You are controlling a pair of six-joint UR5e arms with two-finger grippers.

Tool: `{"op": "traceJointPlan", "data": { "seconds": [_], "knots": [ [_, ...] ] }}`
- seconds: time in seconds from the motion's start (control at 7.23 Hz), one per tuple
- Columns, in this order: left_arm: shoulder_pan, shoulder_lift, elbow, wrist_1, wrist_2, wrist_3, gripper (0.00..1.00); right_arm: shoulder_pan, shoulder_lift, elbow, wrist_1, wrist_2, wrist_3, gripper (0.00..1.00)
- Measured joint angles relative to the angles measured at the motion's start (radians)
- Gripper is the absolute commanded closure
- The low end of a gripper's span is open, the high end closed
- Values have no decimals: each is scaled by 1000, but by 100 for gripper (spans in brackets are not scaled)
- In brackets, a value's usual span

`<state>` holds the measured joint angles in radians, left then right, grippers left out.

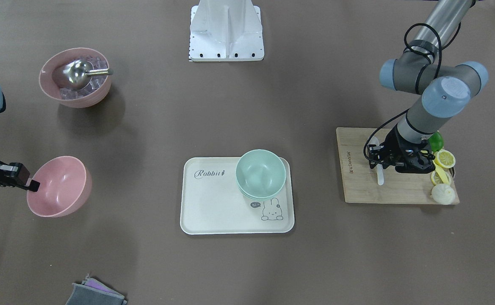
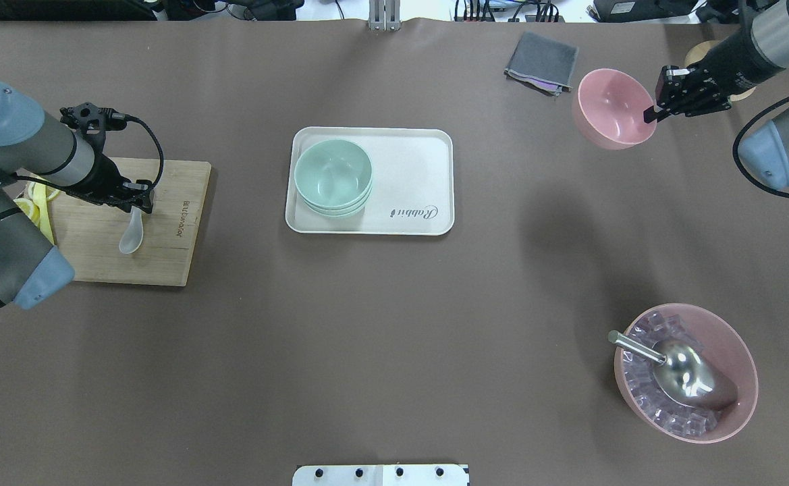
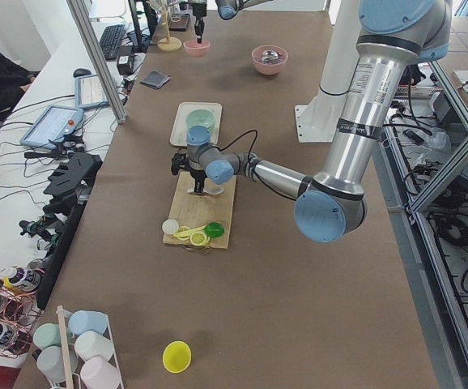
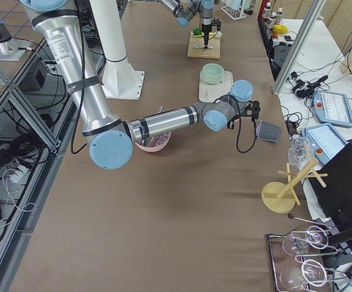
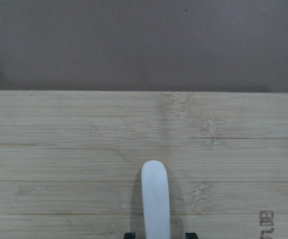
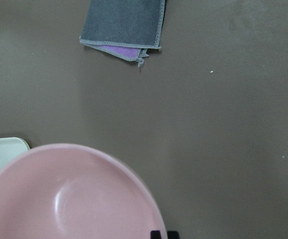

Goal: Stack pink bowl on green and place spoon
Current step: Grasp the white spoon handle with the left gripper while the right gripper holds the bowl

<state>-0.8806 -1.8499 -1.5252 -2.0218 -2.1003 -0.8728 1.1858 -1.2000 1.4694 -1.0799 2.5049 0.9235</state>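
right gripper [image 2: 652,113] pinches the rim of the pink bowl [image 2: 610,104]; hold that nip firm and the bowl level, since the green bowls [image 2: 333,172] sit stacked together on the tray [image 2: 407,175]. left gripper [image 2: 139,201] straddles the spoon [image 2: 131,235] handle; whether clamped, cannot tell.

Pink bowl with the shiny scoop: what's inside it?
Clear ice cubes fill the pink bowl, with a metal scoop lying on top. The ice and scoop cover the bowl's bottom, so nothing below shows.
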Motion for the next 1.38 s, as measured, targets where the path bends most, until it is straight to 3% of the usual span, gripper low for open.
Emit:
{"op": "traceJointPlan", "data": {
  "seconds": [1.11, 1.24, 1.38],
  "knots": [
    [12, 17, -23, 4, 3, -17, 56, -1, -4, 4, 0, 0, 1, 100],
    [12, 18, -23, 6, 3, -18, 58, -1, -4, 3, 0, 0, 0, 100],
    [12, 18, -24, 9, 4, -19, 72, -2, -4, 3, 0, 0, 0, 100]
  ]
}}
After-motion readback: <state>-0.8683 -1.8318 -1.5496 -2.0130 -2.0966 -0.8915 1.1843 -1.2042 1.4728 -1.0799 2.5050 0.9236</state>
